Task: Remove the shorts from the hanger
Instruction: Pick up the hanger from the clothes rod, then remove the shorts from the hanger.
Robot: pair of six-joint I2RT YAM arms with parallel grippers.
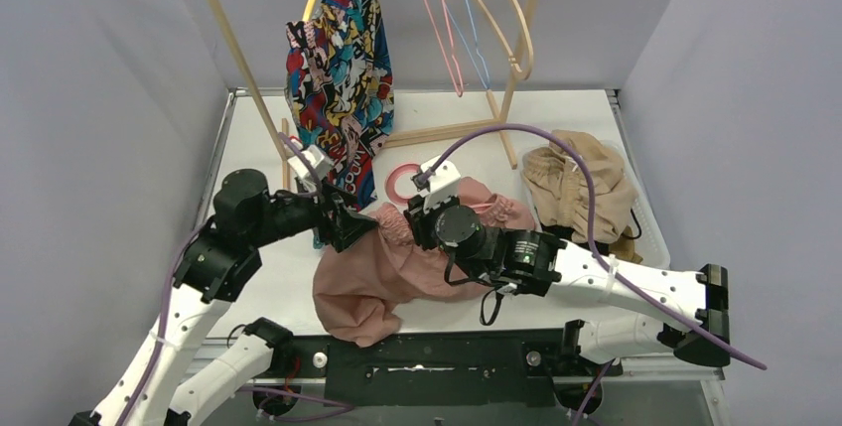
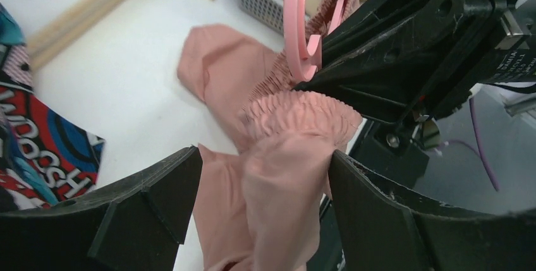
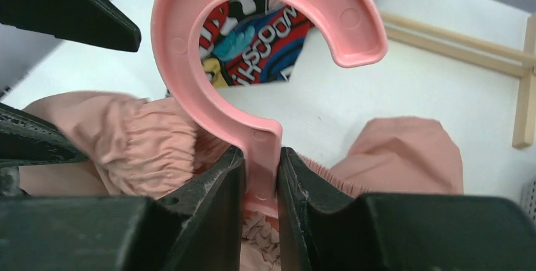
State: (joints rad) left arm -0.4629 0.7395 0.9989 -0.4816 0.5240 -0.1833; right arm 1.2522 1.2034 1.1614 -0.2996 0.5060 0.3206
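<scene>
My right gripper point(image 3: 260, 157): fingers pinched on the stem of the pink hanger point(image 3: 179, 62). My left gripper point(image 2: 262, 160): fingers spread, with the gathered waistband of the dusty pink shorts point(image 2: 297, 116) between them. Both forearms angle inward, wrists facing each other, over the middle of the table point(image 1: 556, 113).

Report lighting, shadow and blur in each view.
Top external: even soft light, sharp, faint shadow under the dusty pink shorts. Left wrist: left hand dark, the nearest cloth slightly soft. Right wrist: pink hanger crisp with mild sheen, right hand nearly black, comic-print shorts behind softer.
</scene>
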